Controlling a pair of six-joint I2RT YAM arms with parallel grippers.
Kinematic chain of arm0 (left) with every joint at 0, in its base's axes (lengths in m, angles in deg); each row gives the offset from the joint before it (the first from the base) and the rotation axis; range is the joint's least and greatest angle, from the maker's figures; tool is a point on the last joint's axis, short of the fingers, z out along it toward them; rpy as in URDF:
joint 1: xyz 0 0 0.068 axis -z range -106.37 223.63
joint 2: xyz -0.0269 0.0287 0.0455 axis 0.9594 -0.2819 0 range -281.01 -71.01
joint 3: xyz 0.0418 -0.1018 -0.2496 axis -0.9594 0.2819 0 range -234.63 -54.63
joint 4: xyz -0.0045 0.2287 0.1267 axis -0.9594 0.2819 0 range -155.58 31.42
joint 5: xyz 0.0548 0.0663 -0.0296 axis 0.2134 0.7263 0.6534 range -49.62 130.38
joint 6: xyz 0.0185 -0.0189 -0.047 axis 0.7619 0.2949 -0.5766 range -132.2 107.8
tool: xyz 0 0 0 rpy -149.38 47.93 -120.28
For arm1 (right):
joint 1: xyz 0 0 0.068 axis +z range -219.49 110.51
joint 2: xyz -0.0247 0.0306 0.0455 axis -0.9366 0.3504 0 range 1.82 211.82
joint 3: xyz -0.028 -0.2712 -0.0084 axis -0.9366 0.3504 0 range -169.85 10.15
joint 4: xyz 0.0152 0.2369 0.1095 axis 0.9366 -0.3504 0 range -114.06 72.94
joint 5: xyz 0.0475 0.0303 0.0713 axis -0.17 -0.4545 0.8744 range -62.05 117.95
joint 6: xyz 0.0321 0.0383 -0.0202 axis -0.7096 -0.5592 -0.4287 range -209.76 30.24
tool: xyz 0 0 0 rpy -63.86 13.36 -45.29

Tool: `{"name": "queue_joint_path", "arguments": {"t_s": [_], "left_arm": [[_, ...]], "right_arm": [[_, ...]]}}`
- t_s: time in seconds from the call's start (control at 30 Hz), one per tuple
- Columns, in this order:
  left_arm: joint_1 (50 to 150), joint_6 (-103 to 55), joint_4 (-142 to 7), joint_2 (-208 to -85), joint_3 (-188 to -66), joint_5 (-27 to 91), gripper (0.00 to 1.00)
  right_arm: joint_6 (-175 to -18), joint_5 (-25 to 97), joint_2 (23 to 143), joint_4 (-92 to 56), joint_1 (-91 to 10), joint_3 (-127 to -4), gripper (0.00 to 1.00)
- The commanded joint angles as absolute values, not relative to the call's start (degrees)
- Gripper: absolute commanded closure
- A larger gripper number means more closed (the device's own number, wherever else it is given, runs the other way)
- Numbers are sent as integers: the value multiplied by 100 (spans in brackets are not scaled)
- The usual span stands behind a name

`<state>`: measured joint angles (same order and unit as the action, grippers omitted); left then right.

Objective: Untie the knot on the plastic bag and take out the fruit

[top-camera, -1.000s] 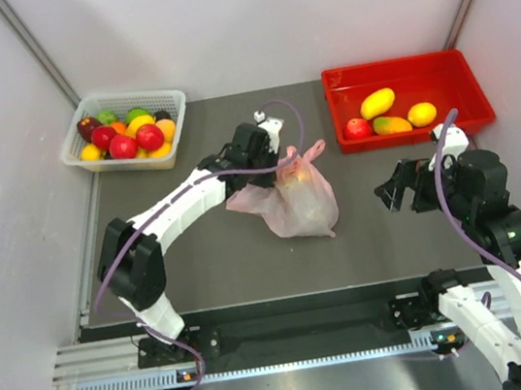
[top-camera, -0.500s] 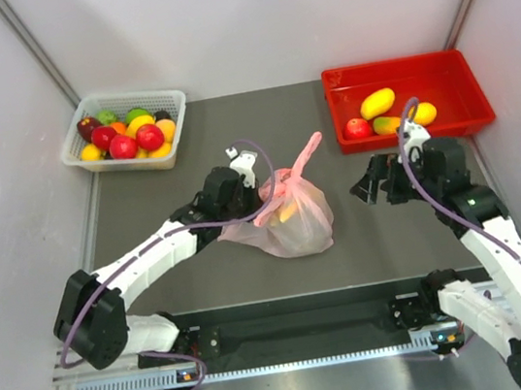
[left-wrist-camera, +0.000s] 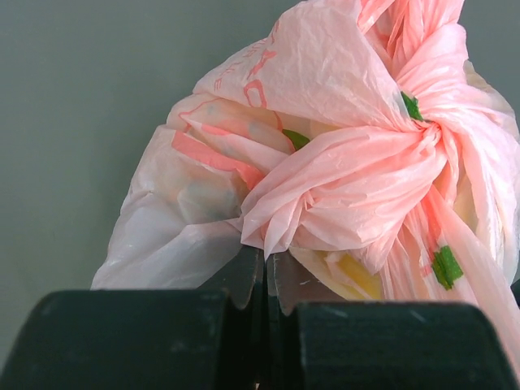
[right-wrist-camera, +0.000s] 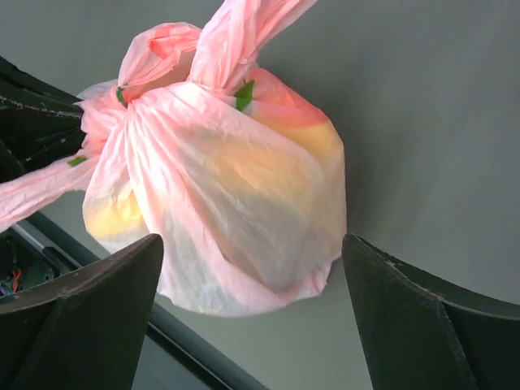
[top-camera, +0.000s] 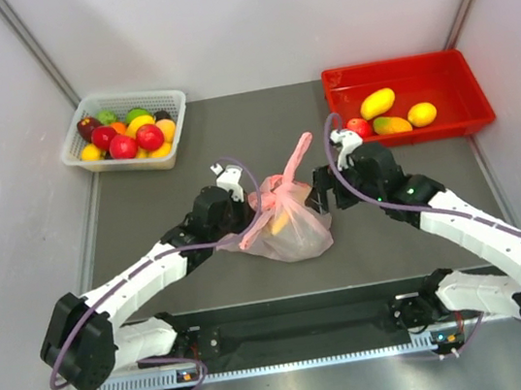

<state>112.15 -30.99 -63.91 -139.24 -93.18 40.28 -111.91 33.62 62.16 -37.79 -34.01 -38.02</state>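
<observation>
The pink plastic bag [top-camera: 295, 229] lies tied in the table's middle. Its knot [top-camera: 273, 193] is on top, and one strap handle [top-camera: 299, 153] points up and back. My left gripper [top-camera: 248, 222] is at the bag's left side, shut on a fold of the bag's plastic [left-wrist-camera: 266, 242] just below the knot [left-wrist-camera: 429, 136]. My right gripper [top-camera: 322, 192] is open and empty beside the bag's right side, with the bag [right-wrist-camera: 236, 187] in front of its spread fingers [right-wrist-camera: 97, 313]. Yellow fruit [left-wrist-camera: 357, 276] shows dimly through the plastic; the other fruit is hidden.
A white basket [top-camera: 173, 98] of small mixed fruits stands back left. A red tray [top-camera: 437, 65] with mangoes, a lemon and a red apple stands back right, just behind my right arm. White walls close the sides and back.
My left arm drew back toward the near edge, bringing the bag with it. My right arm swung left from near the tray to the bag's right side, still open.
</observation>
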Motion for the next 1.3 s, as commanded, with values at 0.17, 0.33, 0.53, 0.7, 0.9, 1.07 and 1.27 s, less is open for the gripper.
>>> {"name": "queue_joint_path", "arguments": {"t_s": [0.17, 0.33, 0.53, 0.7, 0.9, 1.07, 1.27], "left_arm": [[11212, -3259, -6505, -13843, -9163, 4179, 100], [11212, -3242, -6514, -13772, -9181, 4196, 100], [11212, -3303, -6514, -13711, -9120, 4266, 100], [11212, -3391, -6514, -13553, -9049, 4582, 100], [11204, -3663, -6190, -13395, -9023, 5707, 100], [11177, -3988, -6198, -13158, -8830, 6270, 100], [11125, -4427, -6250, -12894, -8584, 6683, 100]], "right_arm": [[-10831, 3630, 7345, -2928, -2854, -4496, 13], [-10796, 3586, 7608, -2734, -2792, -4557, 16], [-10725, 3630, 7847, -2796, -2783, -4663, 62], [-10822, 3280, 7514, -2901, -2783, -4436, 100], [-11443, 1553, 6618, -3453, -2783, -3996, 100], [-12384, 108, 5949, -4472, -2792, -3714, 100], [-13211, -710, 5317, -5405, -2792, -3521, 100]]}}
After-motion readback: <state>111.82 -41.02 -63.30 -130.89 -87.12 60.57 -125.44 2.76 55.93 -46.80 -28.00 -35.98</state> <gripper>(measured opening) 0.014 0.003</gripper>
